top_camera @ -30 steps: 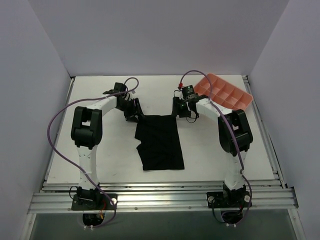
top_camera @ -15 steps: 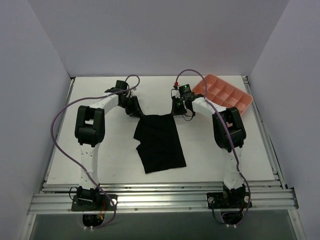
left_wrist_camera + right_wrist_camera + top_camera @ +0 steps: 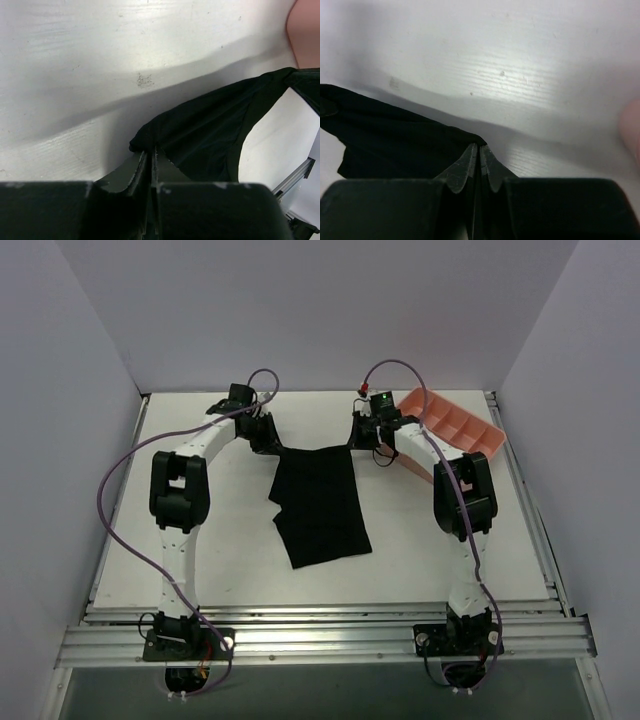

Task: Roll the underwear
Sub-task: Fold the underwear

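The black underwear [image 3: 318, 505] lies on the white table with its far edge lifted and stretched between both grippers. My left gripper [image 3: 272, 445] is shut on the far left corner of the underwear [image 3: 210, 135], its jaws pinched together in the left wrist view [image 3: 150, 150]. On the far right corner my right gripper [image 3: 356, 440] is shut too. The right wrist view shows its jaws [image 3: 479, 146] closed on the fabric's edge [image 3: 395, 140]. The near part of the garment rests flat on the table.
A pink compartment tray [image 3: 455, 430] sits tilted at the back right, close behind the right arm's wrist. Grey walls enclose the table on three sides. A metal rail [image 3: 320, 635] runs along the near edge by the arm bases.
Both grippers shut on the underwear's far corners, then moved back toward the far wall and lifted that edge. The garment slid and skewed slightly, and the pink tray now sits more tilted.
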`<state>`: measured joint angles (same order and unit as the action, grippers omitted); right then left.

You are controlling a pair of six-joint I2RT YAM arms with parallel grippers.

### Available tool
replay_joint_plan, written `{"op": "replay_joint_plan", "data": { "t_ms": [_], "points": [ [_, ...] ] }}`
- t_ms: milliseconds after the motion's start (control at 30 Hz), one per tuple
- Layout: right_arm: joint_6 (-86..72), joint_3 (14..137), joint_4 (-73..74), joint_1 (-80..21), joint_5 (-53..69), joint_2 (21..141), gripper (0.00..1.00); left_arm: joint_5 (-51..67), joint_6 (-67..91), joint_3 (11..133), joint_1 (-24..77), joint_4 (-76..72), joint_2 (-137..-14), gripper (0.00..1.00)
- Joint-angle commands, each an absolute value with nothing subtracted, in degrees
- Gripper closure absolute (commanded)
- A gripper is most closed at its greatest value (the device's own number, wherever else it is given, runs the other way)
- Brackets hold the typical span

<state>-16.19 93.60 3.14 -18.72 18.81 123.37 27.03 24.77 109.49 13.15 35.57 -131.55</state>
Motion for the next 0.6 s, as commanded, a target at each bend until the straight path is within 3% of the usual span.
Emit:
{"op": "replay_joint_plan", "data": {
  "t_ms": [0, 133, 567],
  "points": [
    [-14.94, 97.38, 1.93, -18.46, 20.04, 122.08, 1.0, 27.69, 23.38, 111.97, 12.83, 35.42, -128.85, 0.9],
    [-14.15, 95.98, 1.5, -18.46, 20.39, 119.8, 1.0, 27.86, 22.68, 110.92, 12.83, 35.42, -125.7, 0.97],
    [-13.88, 78.5, -1.22, -18.72, 20.65, 103.82, 1.0, 29.09, 22.76, 92.48, 17.04, 30.59, -109.08, 0.97]
  ]
}}
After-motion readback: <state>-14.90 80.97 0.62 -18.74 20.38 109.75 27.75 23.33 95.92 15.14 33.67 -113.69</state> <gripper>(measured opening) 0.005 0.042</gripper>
